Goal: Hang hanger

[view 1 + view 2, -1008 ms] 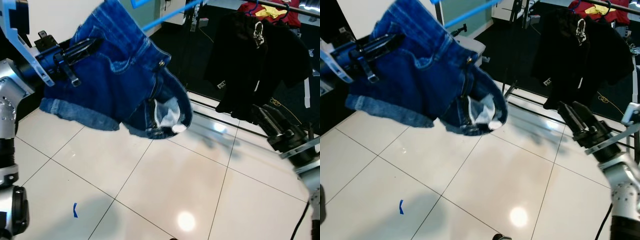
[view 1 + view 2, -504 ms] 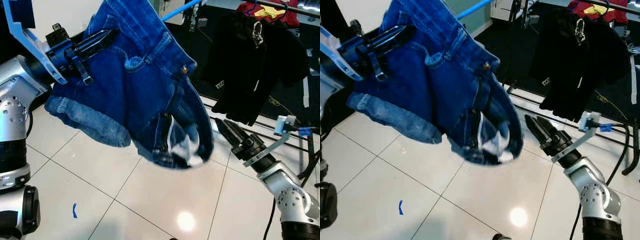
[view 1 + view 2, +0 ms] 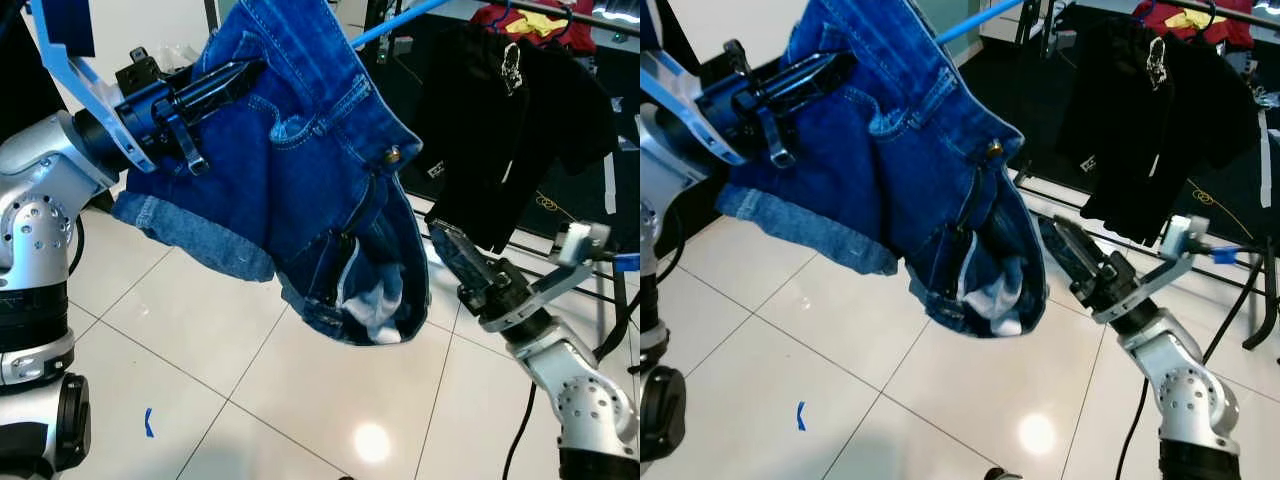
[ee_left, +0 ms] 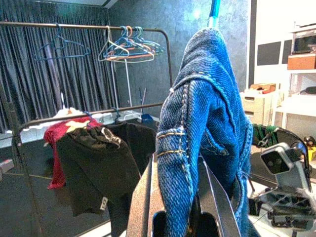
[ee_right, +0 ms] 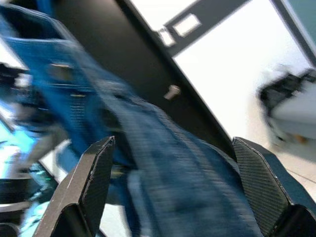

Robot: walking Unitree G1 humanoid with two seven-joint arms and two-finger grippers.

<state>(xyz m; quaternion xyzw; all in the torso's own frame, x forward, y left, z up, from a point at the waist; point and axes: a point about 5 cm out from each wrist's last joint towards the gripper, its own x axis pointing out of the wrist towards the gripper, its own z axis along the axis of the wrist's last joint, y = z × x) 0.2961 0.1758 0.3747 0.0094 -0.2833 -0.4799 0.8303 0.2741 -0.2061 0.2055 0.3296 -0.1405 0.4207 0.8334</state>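
The left tool (image 3: 235,75) grips the blue denim shorts (image 3: 310,190) on their blue hanger (image 3: 400,15), now lifted higher; the right tool (image 3: 445,250), fingers wide, has moved toward the hem, rail unreached

Silver jointed arms with screw-dotted round housings, black cables, blue wrist brackets, long black carbon-weave fingers (image 5: 94,173).
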